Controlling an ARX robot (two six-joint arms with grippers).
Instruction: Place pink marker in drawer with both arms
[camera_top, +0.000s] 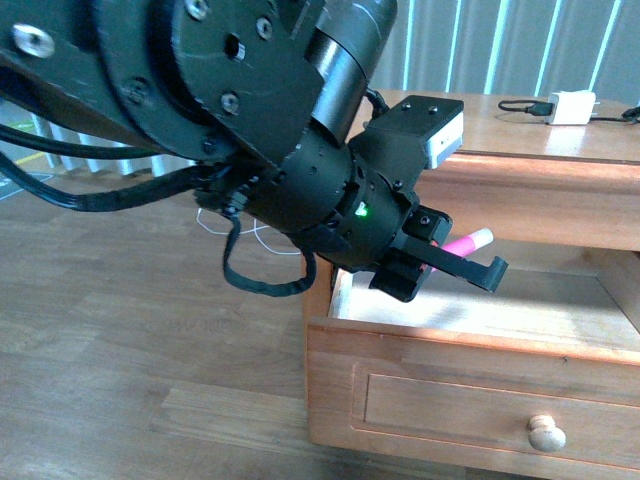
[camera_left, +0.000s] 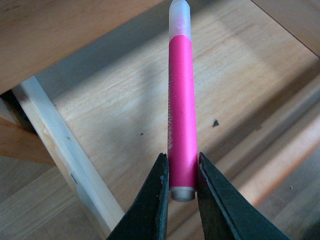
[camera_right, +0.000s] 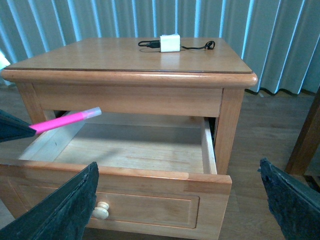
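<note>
- The left gripper is clenched on the pink marker's end, holding it over the open drawer, near its left wall.
- The right gripper is spread wide, facing the drawer front.

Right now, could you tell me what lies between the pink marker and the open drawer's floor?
Nothing: in the left wrist view, only bare wood of the drawer shows beneath the pink marker in the left gripper.
</note>
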